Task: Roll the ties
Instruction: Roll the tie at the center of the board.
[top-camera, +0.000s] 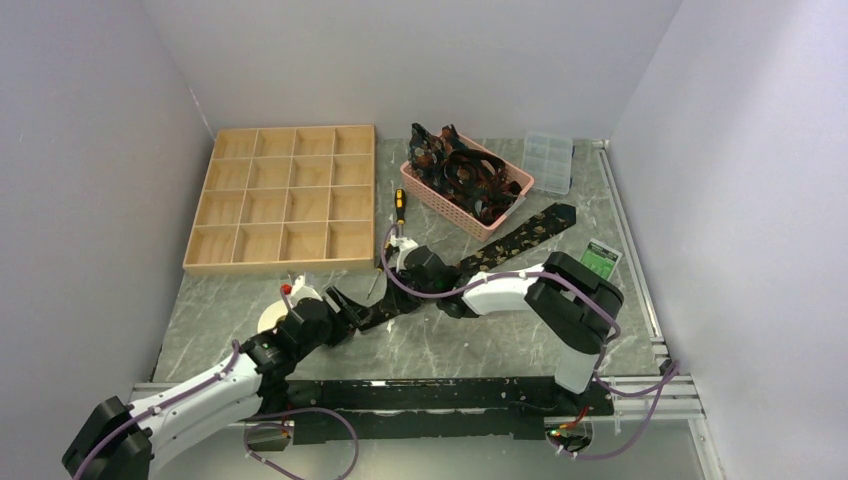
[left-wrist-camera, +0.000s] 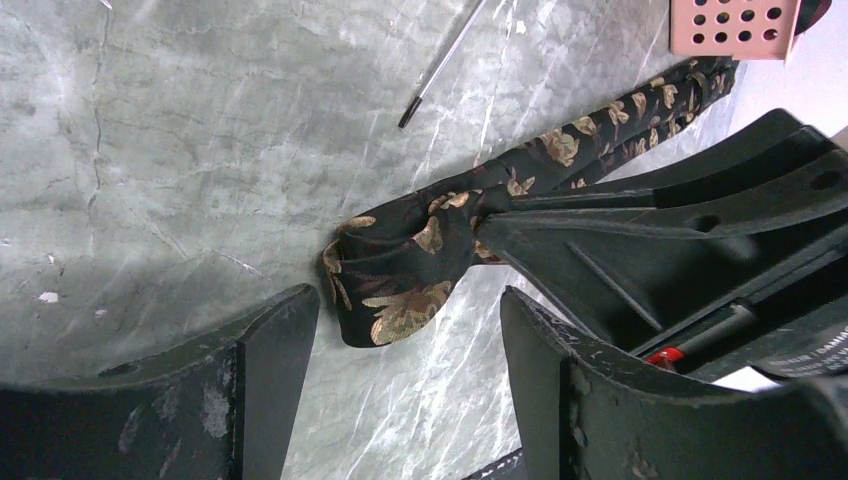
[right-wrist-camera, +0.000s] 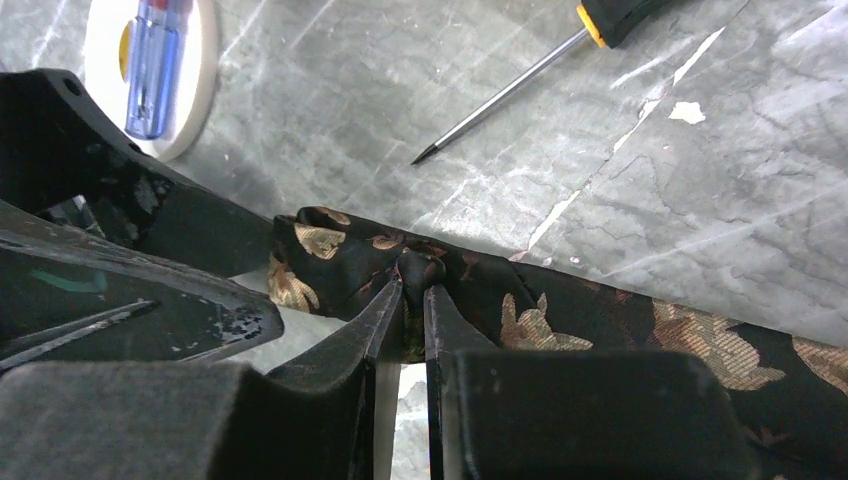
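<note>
Ties (top-camera: 465, 170) are the job; most wait far off, so we start nearest. One tie (left-wrist-camera: 400, 275) lies along the grey marbled table (top-camera: 450, 345), its near end bunched between our two arms. The left gripper (left-wrist-camera: 405, 305) stands with jaws wide apart, one on each side of that folded tip and touching neither side, a stance we judge is meant for taking the first turn of the roll. The right gripper (right-wrist-camera: 413, 292) has its jaws pressed together on a pinch of fabric just behind the tip, probably to anchor the cloth while the end is turned. A sticker on its body shows in the left wrist view, too blurred to read. Beyond lies a screwdriver (top-camera: 400, 205) with a yellow-and-black handle, then the pink basket (top-camera: 445, 205) holding the heap, near enough for the next pick. A wooden tray (top-camera: 280, 265) of compartments sits far left, likely for finished rolls; a green card (top-camera: 601, 258) at the right carries print we cannot make out
</note>
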